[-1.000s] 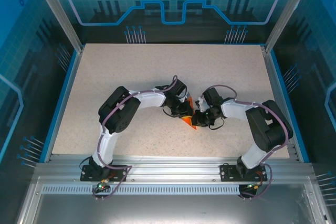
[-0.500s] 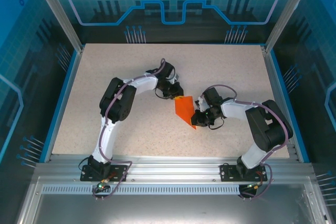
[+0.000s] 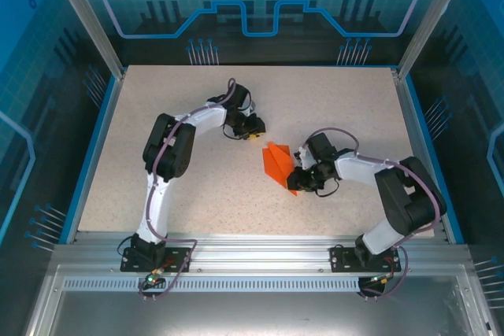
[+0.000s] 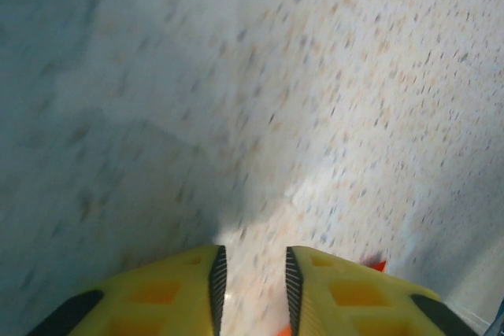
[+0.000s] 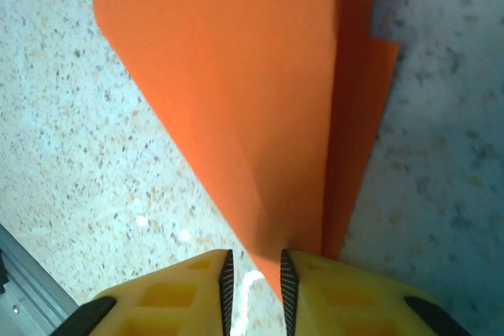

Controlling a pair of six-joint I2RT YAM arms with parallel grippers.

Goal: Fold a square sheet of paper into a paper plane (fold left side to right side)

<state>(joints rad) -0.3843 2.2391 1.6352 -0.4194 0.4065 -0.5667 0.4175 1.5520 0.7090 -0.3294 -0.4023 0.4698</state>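
**Top view.** An orange-red sheet of paper (image 3: 277, 164), folded to a narrow pointed shape, is seen flat on the speckled table (image 3: 197, 186), a little right of centre, its point turned toward the near edge. The left hand (image 3: 255, 133) is held near the paper's far corner, apart from it. The right hand (image 3: 296, 179) is set at the near point. How either hand's jaws stand cannot be told from this height. Bare table is left on every side: a broad stretch toward the far edge, wide margins to the blue side rail (image 3: 93, 155) and its twin opposite, and a band before the aluminium rail (image 3: 252, 249) at the near edge.

**Left wrist, blurred.** The left hand (image 4: 252, 256) is shown with its yellow fingers (image 4: 157, 293) narrowly parted, nothing between them, and open table (image 4: 315, 76) ahead. A sliver of the paper (image 4: 379, 265) is glimpsed beside one finger.

**Right wrist.** The layers, lost from above, are made plain here. The paper (image 5: 236, 76) is seen as a broad flap over a second layer that is stepped out along one side. It tapers to a point at the narrowly parted right hand (image 5: 253, 261), where a slit of table (image 5: 79, 155) is visible between the fingers (image 5: 346, 297). Whether the tip is touched cannot be told. A metal strip (image 5: 20, 285) is caught in the lower corner.
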